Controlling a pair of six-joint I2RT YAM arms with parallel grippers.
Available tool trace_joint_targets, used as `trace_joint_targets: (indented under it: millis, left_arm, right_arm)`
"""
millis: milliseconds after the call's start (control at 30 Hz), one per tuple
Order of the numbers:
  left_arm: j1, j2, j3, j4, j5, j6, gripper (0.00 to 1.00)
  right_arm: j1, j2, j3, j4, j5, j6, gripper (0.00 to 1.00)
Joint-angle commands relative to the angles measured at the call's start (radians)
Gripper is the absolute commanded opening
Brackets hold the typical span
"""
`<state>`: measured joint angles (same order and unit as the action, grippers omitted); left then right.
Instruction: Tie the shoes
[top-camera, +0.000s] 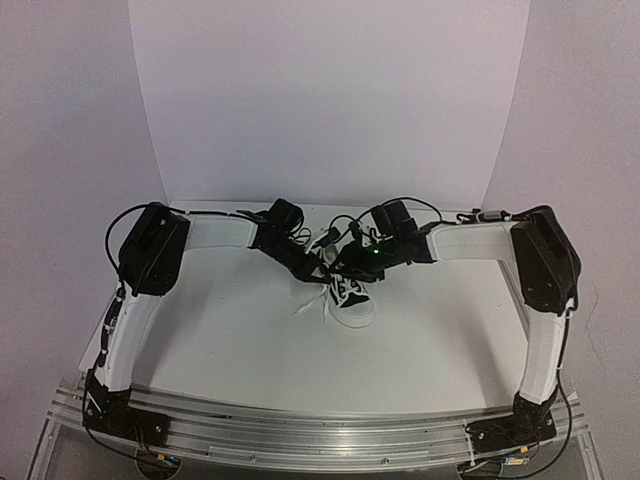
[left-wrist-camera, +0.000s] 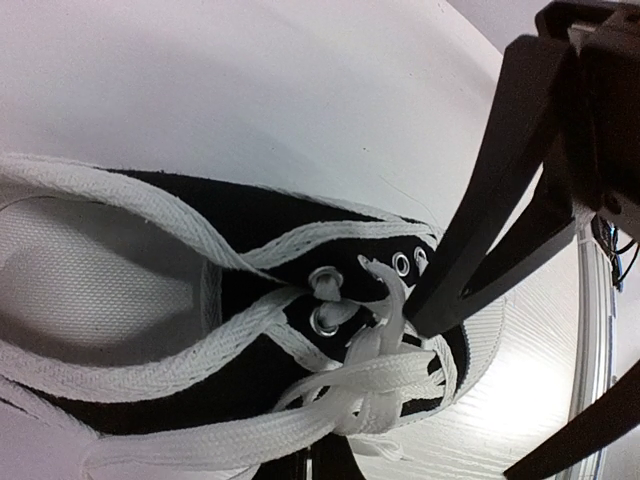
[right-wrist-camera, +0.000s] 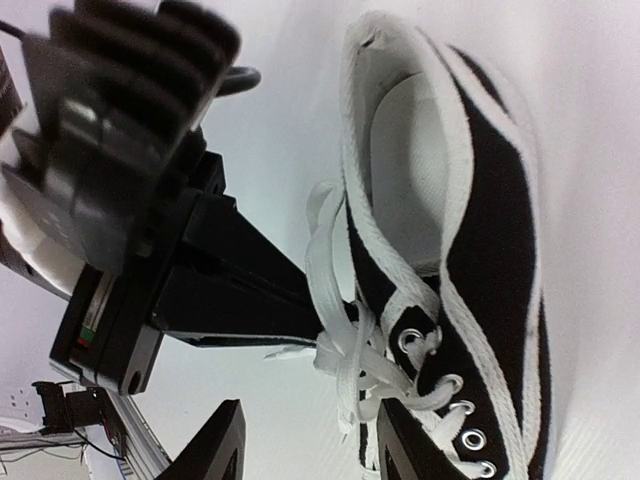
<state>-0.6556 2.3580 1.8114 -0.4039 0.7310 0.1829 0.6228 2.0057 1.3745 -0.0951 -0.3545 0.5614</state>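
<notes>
The small black sneaker (top-camera: 352, 292) with white toe cap lies mid-table, toe toward the arms. It fills the left wrist view (left-wrist-camera: 250, 215) and shows in the right wrist view (right-wrist-camera: 490, 250). Its white laces (left-wrist-camera: 400, 375) are crossed in a loose knot (right-wrist-camera: 350, 350) over the top eyelets. My left gripper (top-camera: 316, 268) sits beside the shoe's opening; its fingertips (left-wrist-camera: 325, 462) are together on a lace strand. It also shows in the right wrist view (right-wrist-camera: 250, 290). My right gripper (top-camera: 352, 264) is open (right-wrist-camera: 315, 440), one finger (right-wrist-camera: 425, 455) against the shoe's tongue area, nothing between the fingers.
The white table (top-camera: 230, 340) is backed by white walls (top-camera: 330, 100). An aluminium rail (top-camera: 320, 435) runs along the near edge. Cables (top-camera: 340, 225) loop over both wrists. The right gripper's finger (left-wrist-camera: 480, 200) stands close to the eyelets in the left wrist view.
</notes>
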Motion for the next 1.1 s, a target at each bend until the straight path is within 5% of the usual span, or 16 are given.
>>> trace_joint_targets:
  millis: [0, 100, 300, 1067]
  left_arm:
    - [-0.014, 0.026, 0.029, 0.047, -0.008, 0.005, 0.0]
    - [-0.014, 0.025, 0.03, 0.047, -0.008, 0.008, 0.0]
    - [-0.013, 0.022, 0.021, 0.04, -0.006, 0.01, 0.0]
    - [-0.018, 0.023, 0.017, 0.057, 0.011, -0.014, 0.0]
  right_arm:
    - [-0.028, -0.079, 0.059, -0.087, 0.073, -0.003, 0.47]
    - [-0.04, -0.086, 0.059, -0.11, 0.113, -0.006, 0.43]
    - [-0.043, -0.004, 0.125, -0.19, 0.106, -0.081, 0.19]
    - [-0.002, 0.097, 0.164, -0.193, -0.015, -0.208, 0.22]
